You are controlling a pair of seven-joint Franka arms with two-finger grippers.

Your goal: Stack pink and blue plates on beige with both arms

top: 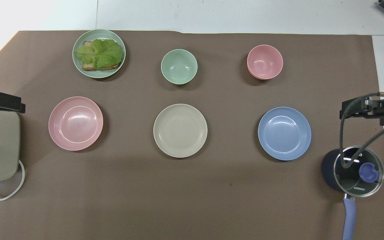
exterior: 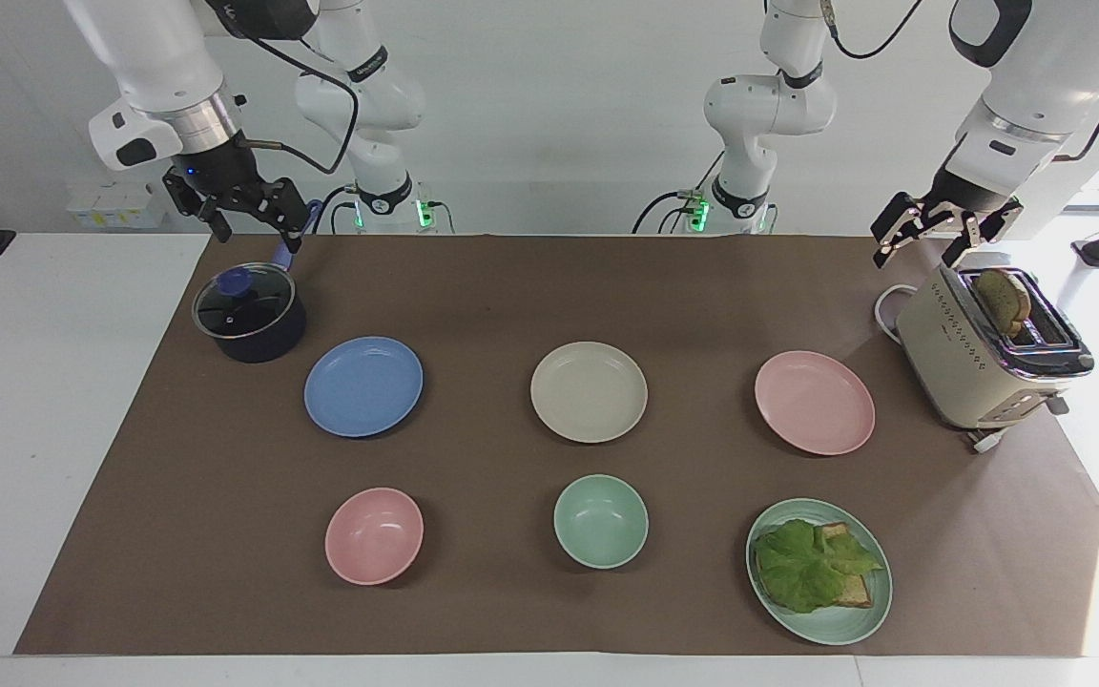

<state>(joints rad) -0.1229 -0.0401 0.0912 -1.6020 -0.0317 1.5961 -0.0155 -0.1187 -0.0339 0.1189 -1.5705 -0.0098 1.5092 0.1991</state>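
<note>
Scene: three plates lie in one row across the middle of the brown mat (exterior: 549,286), none stacked, the task not yet begun.
Beige plate: the beige plate (exterior: 589,391) sits at the mat's centre, between the other two, so each arm likely has one plate to carry inward.
Blue plate: the blue plate (exterior: 363,385) lies toward the right arm's end of the mat, just beside the pot (exterior: 249,315), apart from it.
Pink plate: the pink plate (exterior: 815,402) lies toward the left arm's end, near the toaster (exterior: 988,353), not touching it.
Right gripper: the right gripper (exterior: 254,215) hangs over the mat's corner by the pot, fingers spread wide, holding nothing.
Left gripper: the left gripper (exterior: 926,234) hangs above the toaster at the mat's other robot-side corner, fingers wide apart, empty.
Why so placed: each arm appears parked at its own end, on the side of the plate it would fetch.
Row nearest the mat's edge away from the robots: a pink bowl (exterior: 374,535), a green bowl (exterior: 601,521) and a green plate (exterior: 831,625) carrying lettuce (exterior: 812,563) on toast.
Count: four plates (one pink, one blue, one beige, one green); two bowls; one lidded pot; one toaster with a slice (exterior: 1003,298) standing in its slot; two arms.
</note>
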